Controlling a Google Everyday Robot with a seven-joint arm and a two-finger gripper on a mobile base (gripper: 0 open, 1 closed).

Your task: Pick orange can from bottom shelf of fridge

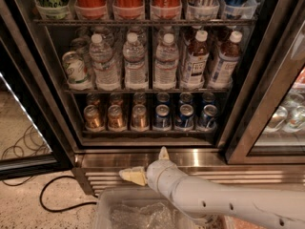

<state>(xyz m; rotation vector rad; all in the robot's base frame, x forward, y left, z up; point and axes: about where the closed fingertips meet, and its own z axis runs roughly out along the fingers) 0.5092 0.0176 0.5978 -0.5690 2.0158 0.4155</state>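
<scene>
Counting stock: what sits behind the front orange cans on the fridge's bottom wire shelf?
A second row of orange-bronze cans stands behind the front three; anything deeper is hidden by them. The robot's white hand hovers below, before the ribbed steel base.

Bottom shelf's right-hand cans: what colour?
Those cans are blue, camera view; gripper hovers below by the fridge base.

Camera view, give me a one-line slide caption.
Open tool poised at the base of the fridge, below the orange cans on the bottom shelf.
</scene>
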